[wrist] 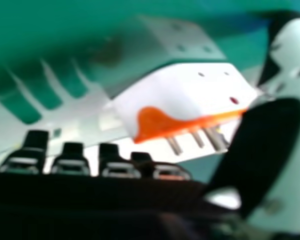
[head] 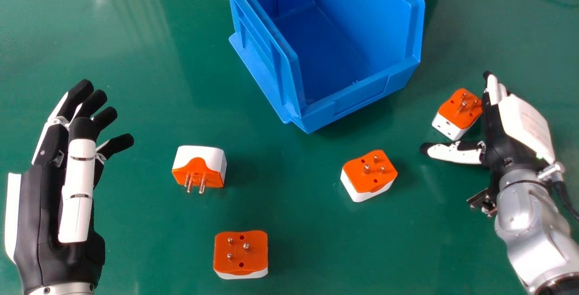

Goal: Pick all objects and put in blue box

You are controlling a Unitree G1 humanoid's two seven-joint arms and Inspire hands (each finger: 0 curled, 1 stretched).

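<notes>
Head view: with the blue box (head: 362, 100) as reference, the left hand (head: 38, 209) is well to its left, fingers extended and loosely spread, while the right hand (head: 522, 121) is to its right, wide open, the first adapter (head: 450, 107) between its thumb and straight fingers. The second adapter (head: 199, 154) lies to the box's near left, the third adapter (head: 357, 175) just before its front, and the fourth adapter (head: 230, 263) farther out on that same near side. Right hand view: the first adapter's pins show beside the thumb; contact cannot be told.
</notes>
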